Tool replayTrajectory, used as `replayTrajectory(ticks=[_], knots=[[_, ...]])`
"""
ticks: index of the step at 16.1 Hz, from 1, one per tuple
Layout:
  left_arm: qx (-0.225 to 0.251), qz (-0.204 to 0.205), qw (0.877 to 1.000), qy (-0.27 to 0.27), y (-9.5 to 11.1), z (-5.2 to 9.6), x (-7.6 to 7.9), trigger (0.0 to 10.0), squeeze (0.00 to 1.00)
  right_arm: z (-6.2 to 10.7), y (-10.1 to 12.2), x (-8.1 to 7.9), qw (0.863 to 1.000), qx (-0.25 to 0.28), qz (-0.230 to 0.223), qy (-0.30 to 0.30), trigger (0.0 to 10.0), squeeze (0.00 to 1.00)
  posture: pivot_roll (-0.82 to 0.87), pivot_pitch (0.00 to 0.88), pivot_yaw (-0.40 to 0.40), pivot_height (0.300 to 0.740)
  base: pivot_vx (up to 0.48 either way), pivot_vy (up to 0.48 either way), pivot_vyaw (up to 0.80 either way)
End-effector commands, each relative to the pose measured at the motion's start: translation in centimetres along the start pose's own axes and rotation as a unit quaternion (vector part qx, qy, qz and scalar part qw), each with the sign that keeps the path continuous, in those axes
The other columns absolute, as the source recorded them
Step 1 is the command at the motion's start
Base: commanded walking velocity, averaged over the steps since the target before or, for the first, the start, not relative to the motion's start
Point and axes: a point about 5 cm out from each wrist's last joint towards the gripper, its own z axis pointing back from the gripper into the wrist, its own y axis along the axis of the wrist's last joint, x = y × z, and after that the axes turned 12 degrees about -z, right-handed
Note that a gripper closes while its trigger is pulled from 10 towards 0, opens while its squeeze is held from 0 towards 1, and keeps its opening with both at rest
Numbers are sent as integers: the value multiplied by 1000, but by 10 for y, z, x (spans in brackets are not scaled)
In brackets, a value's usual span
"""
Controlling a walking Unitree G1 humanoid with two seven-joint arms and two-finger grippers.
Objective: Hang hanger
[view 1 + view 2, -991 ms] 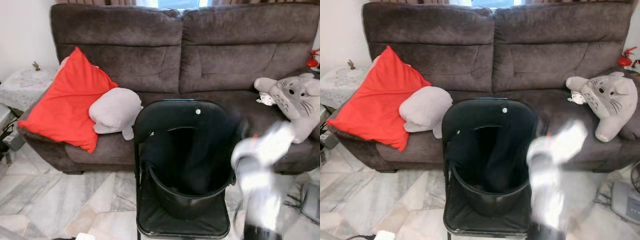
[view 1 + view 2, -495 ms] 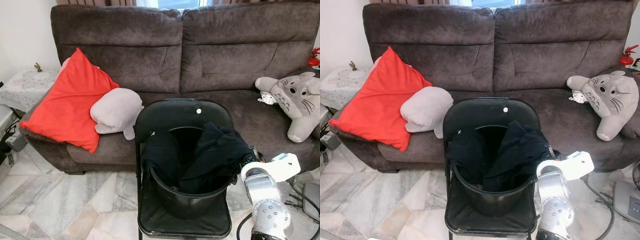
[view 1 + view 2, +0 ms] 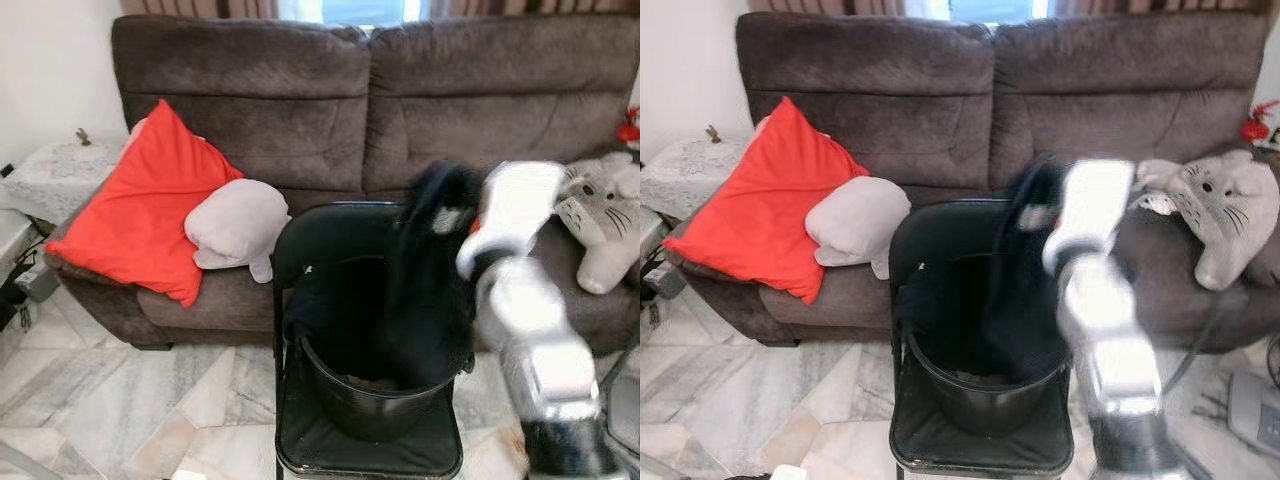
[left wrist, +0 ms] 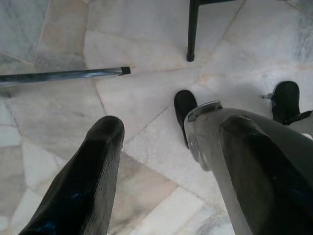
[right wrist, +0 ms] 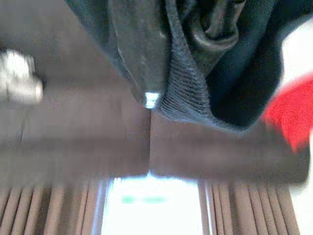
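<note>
The right tool is up at the height of the sofa's seat back, blurred, with a black garment hanging from it down into the black bucket on the folding chair. Holding it high seems meant to clear the cloth out of the bucket so it can be carried off and hung. In the right wrist view its fingers are clamped on dark ribbed fabric (any hanger inside is hidden, so I cannot tell if one is there). The garment looks limp, heavy, bunched at the top. The left tool hangs idle over the marble floor, fingers apart.
</note>
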Motion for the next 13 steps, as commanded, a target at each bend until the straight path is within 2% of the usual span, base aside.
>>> replayTrajectory(ticks=[1, 2, 3, 4, 5, 6, 7, 8, 11, 13], knots=[[-20, -11, 1000, -5, -7, 1, 4, 10000, 0, 3, -19, 2, 998, -50, 35, 8, 10000, 0, -30, 49, 56, 740, 0, 0, 0], [-18, -9, 1000, -5, -5, 0, 6, 10000, 0, 2, -13, 4, 999, -26, 45, 13, 10000, 0, -31, 52, 56, 740, 0, 0, 0], [-14, -9, 1000, -6, 0, -1, 8, 10000, 0, -2, 6, 8, 999, 19, 34, 12, 10000, 0, -31, 52, 56, 740, 0, 0, 0], [-12, -9, 1000, -6, 3, -2, 9, 10000, 0, -8, 35, 11, 997, 76, 19, 21, 10000, 0, -39, 53, 56, 740, 0, 0, 0], [-4, -10, 1000, -6, 13, -4, 10, 10000, 0, -11, 58, 11, 991, 118, -51, 41, 10000, 0, -39, 53, 56, 740, 0, 0, 0], [4, -10, 1000, -4, 24, -6, 9, 10000, 0, -11, 76, 7, 982, 148, -96, 67, 10000, 0, -38, 51, 56, 740, 0, 0, 0], [6, -9, 1000, -3, 28, -6, 8, 10000, 0, -10, 83, 5, 973, 156, -147, 81, 10000, 0, -38, 51, 56, 740, 0, 0, 0], [7, -9, 1000, -2, 29, -6, 6, 10000, 0, -9, 80, 4, 971, 148, -164, 87, 10000, 0, -38, 51, 56, 740, 0, 0, 0], [4, -8, 1000, 0, 25, -6, 5, 10000, 0, -4, 55, 4, 978, 105, -161, 76, 10000, 0, -34, 59, 55, 740, 0, 0, 0], [8, 0, 1000, 6, 25, -5, 3, 10000, 0, 1, 37, 7, 976, 85, -190, 59, 10000, 0, -31, 65, 54, 740, 0, 0, 0]])
